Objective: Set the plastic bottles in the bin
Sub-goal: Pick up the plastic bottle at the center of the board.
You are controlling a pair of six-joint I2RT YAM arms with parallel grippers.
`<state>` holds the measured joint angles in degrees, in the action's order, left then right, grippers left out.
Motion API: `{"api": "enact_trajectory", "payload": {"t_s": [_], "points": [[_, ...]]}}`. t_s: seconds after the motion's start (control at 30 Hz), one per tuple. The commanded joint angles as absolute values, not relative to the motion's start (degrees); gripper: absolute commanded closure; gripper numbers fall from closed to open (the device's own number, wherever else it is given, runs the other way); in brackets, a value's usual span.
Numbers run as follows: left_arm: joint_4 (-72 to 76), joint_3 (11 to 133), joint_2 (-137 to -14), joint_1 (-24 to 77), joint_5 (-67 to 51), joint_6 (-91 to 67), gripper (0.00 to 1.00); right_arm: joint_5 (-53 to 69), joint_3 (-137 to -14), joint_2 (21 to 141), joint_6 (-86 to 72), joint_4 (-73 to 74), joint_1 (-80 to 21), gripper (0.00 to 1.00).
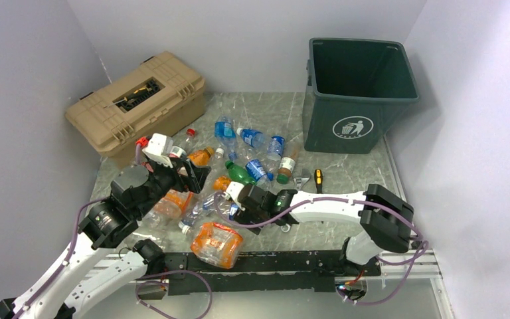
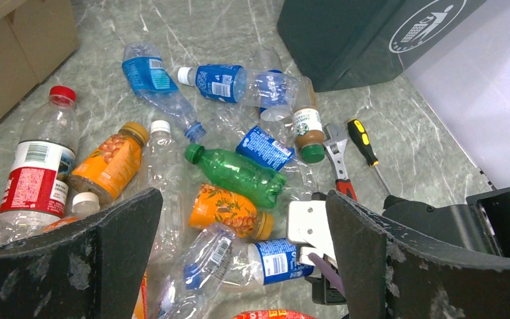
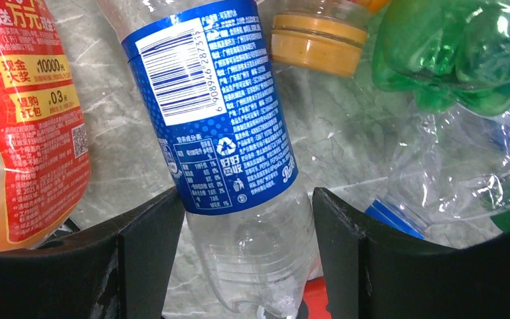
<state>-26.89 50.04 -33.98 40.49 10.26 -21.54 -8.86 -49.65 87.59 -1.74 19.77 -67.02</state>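
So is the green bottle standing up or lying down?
Lying down. The green bottle is flat on its side, cap on.

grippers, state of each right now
Left gripper: open, empty.
Right gripper: astride the clear plastic bottle with the blue label; grip cannot be told.

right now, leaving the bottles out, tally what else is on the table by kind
tan plastic toolbox: 1
dark green square plastic bin: 1
red-handled metal wrench: 1
yellow-and-black-handled screwdriver: 1
total: 4
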Motion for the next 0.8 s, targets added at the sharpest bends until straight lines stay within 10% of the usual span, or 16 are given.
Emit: {"api": "enact_trajectory", "payload": {"t_s": [0.0,0.17,0.33,0.77], "points": [[-25.3,51.0,-34.1,40.6,9.4,-20.6,0.00,-8.4,-49.1,90.5,-1.2,18.2,-67.1,0.27],[-25.3,50.9,-34.0,40.6,9.4,-20.7,0.00,-9.8,-49.4,91.1,-1.9,18.5,-67.1,0.28],[-25.3,50.9,-34.0,40.5,9.3,-20.8,0.01,-11.8,-49.6,87.7,-3.2,21.3,-67.5,0.50],[-24.2,49.6,-31.4,40.6,12.6,-22.2,0.00,-12.7,-57.0,67.6,-5.4,39.7,-70.4,0.52]]}}
